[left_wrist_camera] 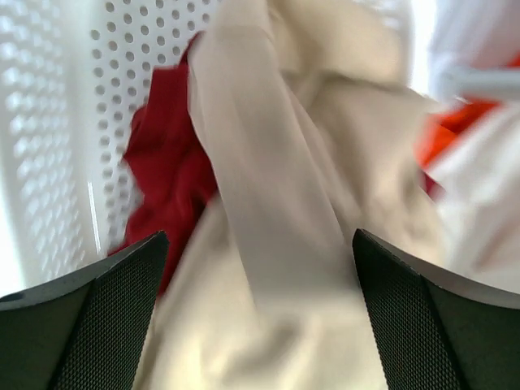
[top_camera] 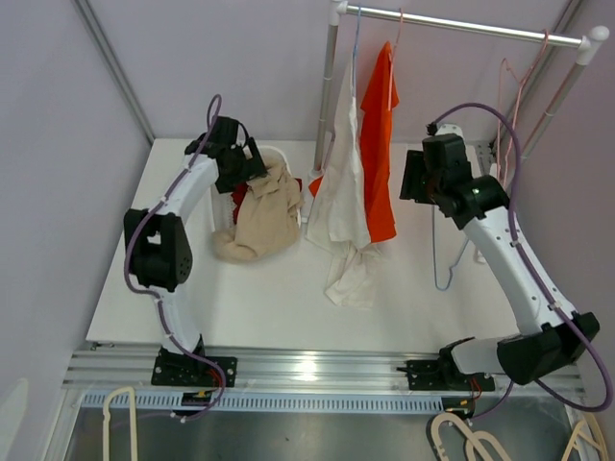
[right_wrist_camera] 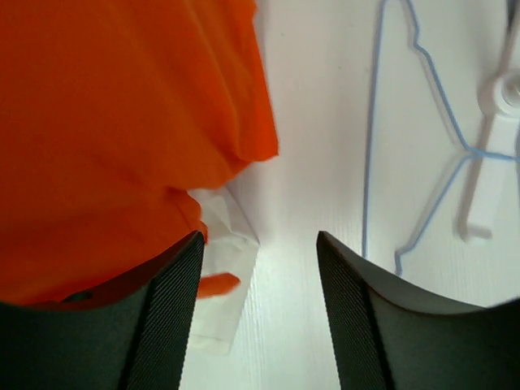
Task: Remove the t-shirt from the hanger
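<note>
Evidently limp and light, the beige t-shirt (top_camera: 258,216) suited a pinch at any fold; both jaws stood apart, empty.

A red cloth (left_wrist_camera: 166,175) lies in the perforated white basket (left_wrist_camera: 122,73) on the white table (top_camera: 269,307).

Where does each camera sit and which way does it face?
Top external: above and behind the bases, looking down on table, rail, left arm and right arm.
Left wrist: on the left arm, looking into the basket at the beige t-shirt; left claw shows.
Right wrist: on the right arm, facing the orange t-shirt and blue hanger; right claw shows.
Shared: top and right wrist both show that orange t-shirt and hanger.
</note>
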